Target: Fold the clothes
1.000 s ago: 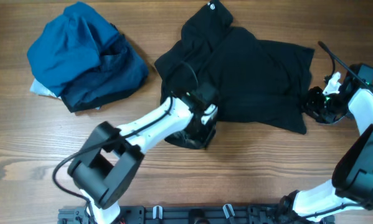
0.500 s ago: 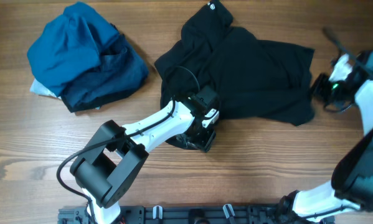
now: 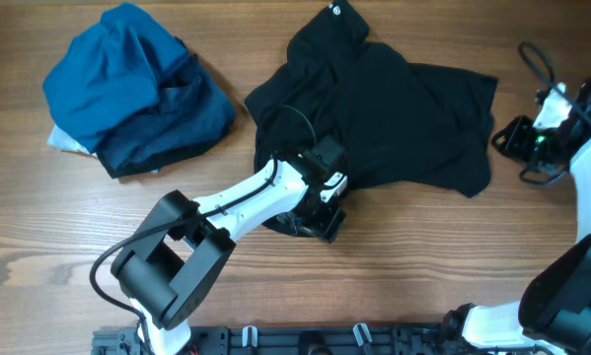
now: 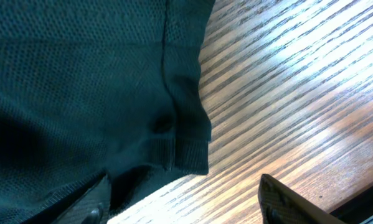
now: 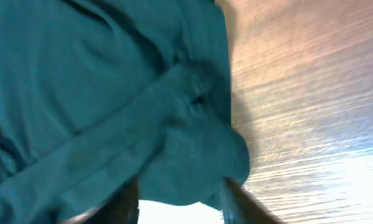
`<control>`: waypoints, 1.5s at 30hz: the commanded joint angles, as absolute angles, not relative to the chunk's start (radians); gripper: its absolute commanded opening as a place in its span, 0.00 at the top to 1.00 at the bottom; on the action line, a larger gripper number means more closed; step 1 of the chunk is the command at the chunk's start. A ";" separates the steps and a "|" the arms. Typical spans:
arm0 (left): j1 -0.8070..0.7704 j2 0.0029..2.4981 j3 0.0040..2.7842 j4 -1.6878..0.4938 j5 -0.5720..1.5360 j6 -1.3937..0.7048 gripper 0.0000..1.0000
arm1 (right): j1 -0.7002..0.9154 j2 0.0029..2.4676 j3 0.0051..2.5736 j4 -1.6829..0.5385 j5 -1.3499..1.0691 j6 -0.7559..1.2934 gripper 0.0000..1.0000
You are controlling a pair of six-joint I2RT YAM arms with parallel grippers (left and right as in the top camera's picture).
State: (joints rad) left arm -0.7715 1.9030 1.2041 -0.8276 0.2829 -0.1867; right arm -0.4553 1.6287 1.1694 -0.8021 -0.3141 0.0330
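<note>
The clothes, a black shirt [image 3: 404, 118], lie crumpled at the table's centre-right, with a small white logo [image 3: 336, 10] at the far end. My left gripper [image 3: 325, 212] sits at the shirt's near-left edge. In the left wrist view it is open [image 4: 186, 205] over bare wood, with a hem corner [image 4: 186, 149] just ahead and its left finger [image 4: 93, 199] at the cloth's edge. My right gripper [image 3: 500, 138] is at the shirt's right edge. In the right wrist view its fingers stand apart [image 5: 181, 202], and a fold of cloth [image 5: 192, 168] bulges between them.
A bundle of bright-blue and navy garments [image 3: 132, 89] lies at the far left of the wooden table [image 3: 423, 266]. A black cable [image 3: 537, 64] loops near the right arm at the table's right edge.
My right gripper has risen away from the shirt's near-right corner to its right edge, and that corner shifted slightly inward. The left gripper shifted only slightly.
</note>
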 commanded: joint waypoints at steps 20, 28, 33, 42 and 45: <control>-0.709 1.911 1.203 -0.812 0.315 -0.244 0.18 | -0.420 1.610 1.054 -0.527 -0.443 0.126 0.96; -0.714 1.911 1.203 -0.709 0.318 -0.240 0.26 | -0.420 1.456 1.054 -0.589 -0.435 0.186 0.96; -0.752 1.913 1.202 -0.702 0.317 -0.240 0.52 | -0.420 1.456 1.054 -0.595 -0.443 0.187 0.96; -0.764 1.962 1.203 -0.721 0.299 -0.241 0.64 | -0.420 1.456 1.054 -0.591 -0.499 0.247 0.96; -0.737 1.964 1.203 -0.729 0.299 -0.235 0.86 | -0.420 1.454 1.054 -0.593 -0.500 0.247 0.96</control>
